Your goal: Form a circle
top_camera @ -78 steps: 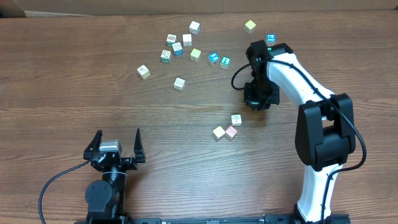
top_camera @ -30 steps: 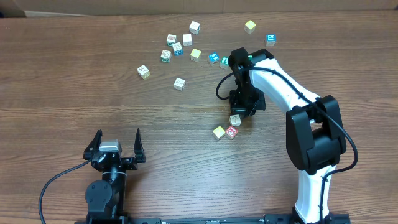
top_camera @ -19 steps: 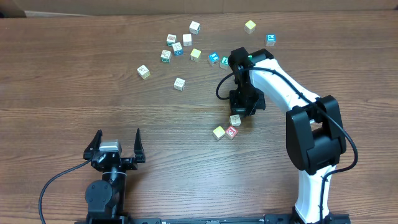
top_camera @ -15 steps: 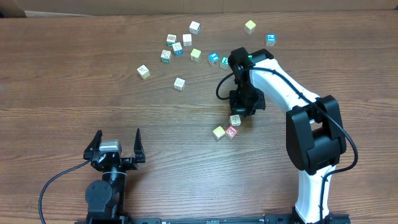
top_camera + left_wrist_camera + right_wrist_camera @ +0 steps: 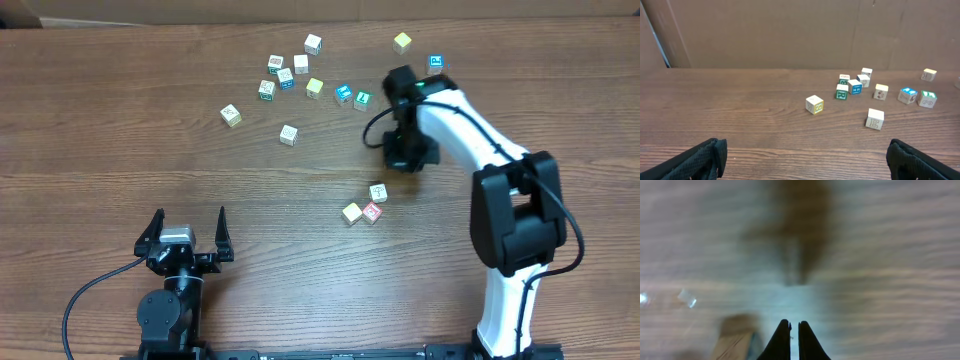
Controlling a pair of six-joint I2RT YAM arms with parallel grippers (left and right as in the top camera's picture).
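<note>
pale clump of three cubes (image 5: 372,212), right hand (image 5: 794,326) closed

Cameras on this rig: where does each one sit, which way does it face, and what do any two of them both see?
Overhead: fixed above the table, looking straight down; shows both arms, the open left end effector and the right end effector.
Left wrist: low on the left arm, facing across the table toward a cardboard wall; its fingers fill the bottom corners.
Right wrist: pointing down at blurred wood; shut fingertips at bottom centre.
Shared: overhead and left wrist both show the lone pale cube.
</note>
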